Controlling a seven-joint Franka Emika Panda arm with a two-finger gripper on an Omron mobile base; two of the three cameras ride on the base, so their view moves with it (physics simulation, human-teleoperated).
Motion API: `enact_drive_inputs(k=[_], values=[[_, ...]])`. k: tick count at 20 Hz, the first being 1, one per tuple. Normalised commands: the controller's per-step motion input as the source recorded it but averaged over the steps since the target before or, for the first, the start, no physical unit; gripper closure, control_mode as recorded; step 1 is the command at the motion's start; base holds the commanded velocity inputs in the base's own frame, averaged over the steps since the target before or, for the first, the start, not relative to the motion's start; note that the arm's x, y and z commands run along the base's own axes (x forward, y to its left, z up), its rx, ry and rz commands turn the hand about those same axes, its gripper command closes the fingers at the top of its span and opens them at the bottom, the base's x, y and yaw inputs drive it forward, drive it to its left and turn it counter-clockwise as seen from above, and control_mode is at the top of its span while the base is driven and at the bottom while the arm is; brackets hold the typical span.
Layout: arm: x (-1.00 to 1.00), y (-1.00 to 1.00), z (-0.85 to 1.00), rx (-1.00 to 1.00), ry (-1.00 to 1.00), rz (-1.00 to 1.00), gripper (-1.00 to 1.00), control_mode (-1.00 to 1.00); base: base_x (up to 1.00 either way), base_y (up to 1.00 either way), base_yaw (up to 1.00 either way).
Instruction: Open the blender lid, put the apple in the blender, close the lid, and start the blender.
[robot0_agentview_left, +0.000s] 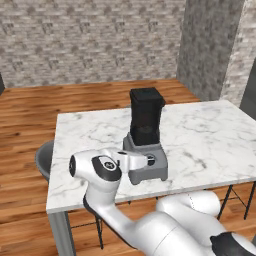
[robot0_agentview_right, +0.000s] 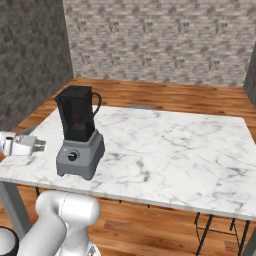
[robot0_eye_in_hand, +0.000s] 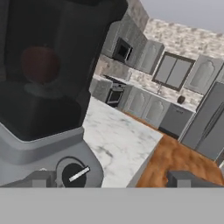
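The blender stands near the marble table's front left part, a grey base under a tall dark jar. The blender lid lies flat on the jar's top. Through the dark jar wall the apple shows as a dim red round shape, also visible in the right base view. My gripper is open, level with the base and just left of it in the right base view. In the hand view the gripper has one fingertip beside the black dial; nothing is between the fingers.
The marble table stretches wide to the right of the blender. A grey round seat sits at the table's left edge, and dark stool legs stand under its right front. Wood floor and brick walls surround it.
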Motion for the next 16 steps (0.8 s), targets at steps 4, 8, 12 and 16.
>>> enact_drive_inputs(k=[4, 8, 12, 16], values=[[0.00, -0.09, -0.15, 0.00, -0.14, 0.00, -1.00, -1.00, 0.00, 0.00, 0.00], [0.03, -0.15, -0.09, 0.00, -0.09, -0.01, -1.00, -1.00, 0.00, 0.00, 0.00], [0.09, -0.22, -0.02, 0.00, -0.04, -0.04, -1.00, -1.00, 0.00, 0.00, 0.00], [0.01, -0.24, -0.03, 0.00, 0.00, -0.10, -1.00, -1.00, 0.00, 0.00, 0.00]])
